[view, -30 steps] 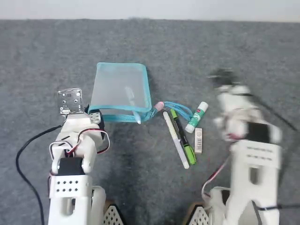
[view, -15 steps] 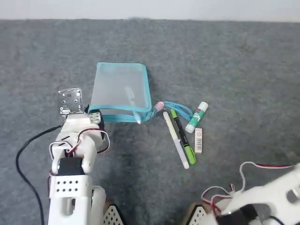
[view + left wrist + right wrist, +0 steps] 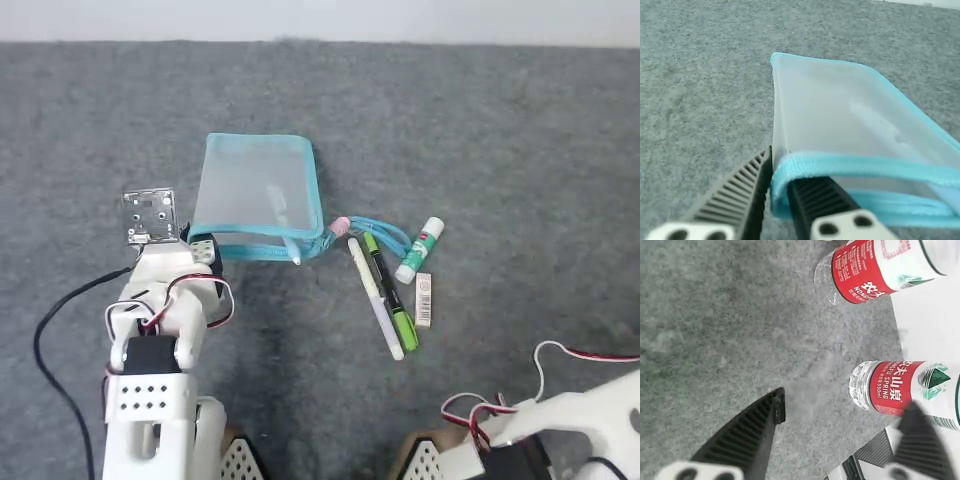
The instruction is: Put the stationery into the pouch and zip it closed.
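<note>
A translucent pouch with teal trim lies flat on the grey mat, its opening toward the arms. One white pen is inside it, tip poking out of the opening. My left gripper is shut on the pouch's near left corner; the left wrist view shows the teal rim pinched by my left gripper. Right of the pouch lie a white pen, a green marker, a glue stick and a small eraser. My right gripper is open, far from them.
The right arm is folded low at the bottom right edge of the high view. A pink zipper pull and teal strap lie by the pouch's right corner. Two red-labelled bottles stand on the mat.
The right arm has pulled back from beside the glue stick to the bottom right corner. The left arm, pouch and stationery have not moved.
</note>
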Robot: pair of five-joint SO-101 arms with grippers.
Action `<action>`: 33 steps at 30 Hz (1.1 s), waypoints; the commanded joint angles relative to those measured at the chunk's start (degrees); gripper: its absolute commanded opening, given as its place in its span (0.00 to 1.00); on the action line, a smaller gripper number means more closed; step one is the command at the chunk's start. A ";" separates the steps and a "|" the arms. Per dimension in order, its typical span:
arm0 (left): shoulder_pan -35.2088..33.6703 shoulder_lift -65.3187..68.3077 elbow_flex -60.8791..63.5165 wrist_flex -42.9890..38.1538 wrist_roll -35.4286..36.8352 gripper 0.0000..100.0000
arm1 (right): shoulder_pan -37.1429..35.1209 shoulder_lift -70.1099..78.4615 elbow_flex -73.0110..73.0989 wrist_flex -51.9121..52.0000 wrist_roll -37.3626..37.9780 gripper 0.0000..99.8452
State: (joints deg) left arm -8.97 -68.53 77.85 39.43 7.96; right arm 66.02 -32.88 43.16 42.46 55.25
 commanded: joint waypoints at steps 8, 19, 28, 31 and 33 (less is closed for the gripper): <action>0.00 -0.97 -2.42 0.35 -0.35 0.01 | -0.84 -0.75 -0.53 2.42 2.29 0.07; -0.09 -1.05 -2.42 0.35 -0.35 0.01 | -1.10 -0.22 -0.35 3.56 0.88 0.22; 0.00 -1.05 -2.42 0.35 -0.35 0.01 | -1.36 -0.40 -2.37 23.78 16.97 0.16; -0.09 -1.14 -2.42 0.35 -0.35 0.01 | -2.24 -0.22 -2.46 23.69 16.09 0.16; -0.09 -1.14 -2.42 0.35 -0.35 0.01 | -1.36 -0.84 -2.46 17.45 8.62 0.14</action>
State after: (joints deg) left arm -8.97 -68.53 77.85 39.43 7.96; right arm 64.88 -32.88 43.16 65.85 70.99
